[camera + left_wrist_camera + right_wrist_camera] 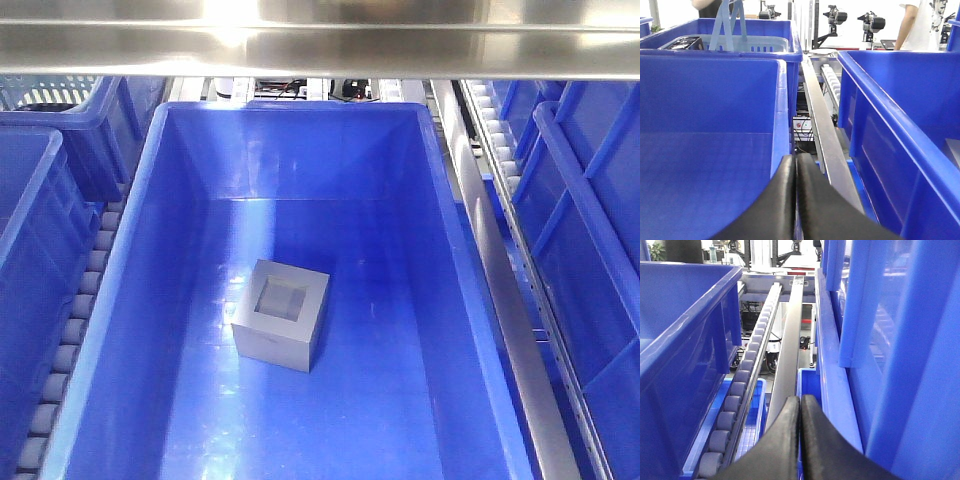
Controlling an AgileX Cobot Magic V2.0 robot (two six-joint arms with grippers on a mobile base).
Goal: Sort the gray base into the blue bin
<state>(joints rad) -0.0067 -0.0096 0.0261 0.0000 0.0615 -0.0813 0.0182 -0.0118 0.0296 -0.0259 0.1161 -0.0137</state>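
Your left claw (795, 167) shows in its wrist view as two black fingers (815, 200) pressed together along a thin seam, with nothing between them. It sits low in the gap between two blue tubs, just above a metal rail (822, 135) that runs away from you. A blue wall (710, 145) fills the view to its left, and the blue bin (880, 125) rises on its right.

Your right claw (800, 407) looks the same: black fingers (785, 440) closed against each other, gripping nothing. It points along a line of gray rollers (742, 385) and a flat steel strip (787, 355), with a blue tub wall (685, 340) on its left and ribbed blue walls (890, 340) close on its right.

The left wrist view shows part of the gray base at its right edge, so it lies off to the right of that claw. In the front view, where neither claw appears, the gray base (282, 315) rests on the floor of the blue bin (300, 150), a little left of centre and about midway between the far and near ends, apart from all four walls. Its square recess faces up. A lattice-sided blue crate (90, 120) stands at the bin's far left corner, and more blue tubs (590, 250) stand to the right past the roller track (500, 200).
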